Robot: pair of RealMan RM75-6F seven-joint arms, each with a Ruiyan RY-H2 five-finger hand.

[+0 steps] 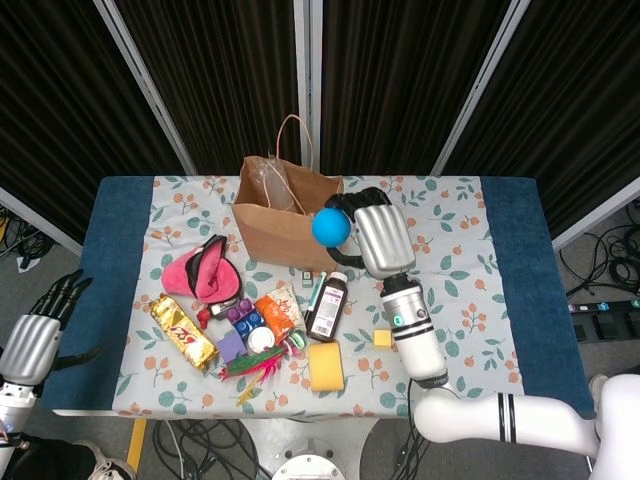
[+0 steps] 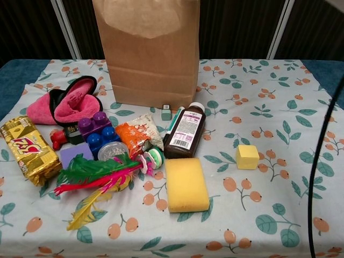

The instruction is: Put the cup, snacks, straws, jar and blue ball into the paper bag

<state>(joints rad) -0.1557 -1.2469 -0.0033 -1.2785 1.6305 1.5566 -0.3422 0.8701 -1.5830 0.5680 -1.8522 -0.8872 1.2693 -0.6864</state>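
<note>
My right hand (image 1: 378, 238) is raised above the table and grips the blue ball (image 1: 331, 228) just beside the right rim of the open brown paper bag (image 1: 285, 215). The chest view shows the bag (image 2: 146, 51) but neither the hand nor the ball. A clear cup (image 1: 268, 185) shows inside the bag. The orange snack packet (image 2: 138, 137), the gold snack bar (image 2: 28, 149) and the small round jar (image 2: 112, 150) lie in front of the bag. My left hand (image 1: 35, 335) hangs off the table's left edge, fingers apart, holding nothing.
A brown bottle (image 2: 185, 131), yellow sponge (image 2: 185, 184), coloured feathers (image 2: 94, 174), purple blocks (image 2: 97, 129) and pink cloth (image 2: 70, 101) crowd the front left of the table. A black cable (image 2: 317, 161) hangs at the chest view's right.
</note>
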